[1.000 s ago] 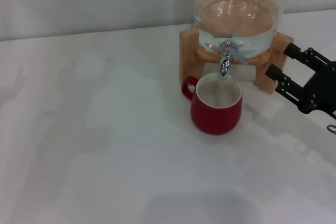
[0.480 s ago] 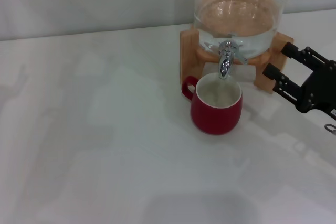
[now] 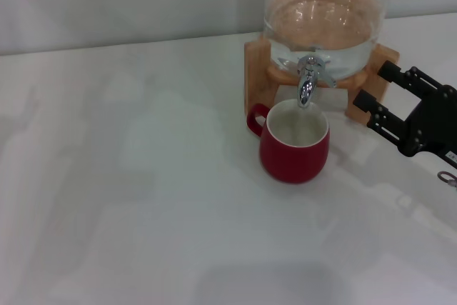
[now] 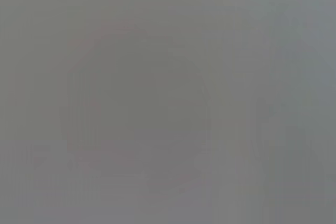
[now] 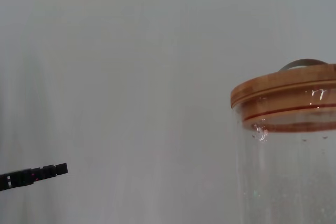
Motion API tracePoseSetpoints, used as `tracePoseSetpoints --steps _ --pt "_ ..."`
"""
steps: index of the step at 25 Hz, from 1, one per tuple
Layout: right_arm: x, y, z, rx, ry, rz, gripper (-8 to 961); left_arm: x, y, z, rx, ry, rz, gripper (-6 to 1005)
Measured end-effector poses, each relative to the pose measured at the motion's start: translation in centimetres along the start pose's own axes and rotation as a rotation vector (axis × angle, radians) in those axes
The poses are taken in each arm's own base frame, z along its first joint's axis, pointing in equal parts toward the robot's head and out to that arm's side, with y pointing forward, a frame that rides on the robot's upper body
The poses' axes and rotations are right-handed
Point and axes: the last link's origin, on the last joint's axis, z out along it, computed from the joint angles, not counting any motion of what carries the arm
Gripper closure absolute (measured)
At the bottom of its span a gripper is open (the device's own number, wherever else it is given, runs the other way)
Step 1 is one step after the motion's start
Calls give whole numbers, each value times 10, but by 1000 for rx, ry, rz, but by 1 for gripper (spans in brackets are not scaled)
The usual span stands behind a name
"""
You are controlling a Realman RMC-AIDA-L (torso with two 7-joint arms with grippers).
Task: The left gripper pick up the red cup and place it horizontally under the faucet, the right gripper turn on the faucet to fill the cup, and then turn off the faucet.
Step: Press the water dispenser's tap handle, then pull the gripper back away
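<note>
Sitting upright on the worktop under the faucet (image 3: 308, 80), red cup (image 3: 294, 141) already placed, left tool out of sight; right tool (image 3: 384, 94) fingers partly open, empty, just beside the lever, cup off to its left; opening, filling, closing judged still left.

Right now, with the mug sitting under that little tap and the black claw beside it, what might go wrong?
The right end effector, open, sits close to the wooden stand; reaching for the faucet it might clip the stand and shift the glass jar.

The red cup stands free, unheld; any nudge could slide it from under the spout.

If the lever stays open too long, the cup could overflow onto the table.
</note>
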Motion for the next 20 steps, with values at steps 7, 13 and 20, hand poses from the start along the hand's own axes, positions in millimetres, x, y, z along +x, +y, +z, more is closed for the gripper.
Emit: tracePoseSetpoints --steps 7,13,20 --pt "0 0 0 -1 0 1 332 0 -1 0 0 0 2 124" --pt "0 1 0 -2 0 1 332 0 -1 0 -1 0 3 124" --pt "1 1 0 -4 2 2 332 1 0 0 -3 2 4 123"
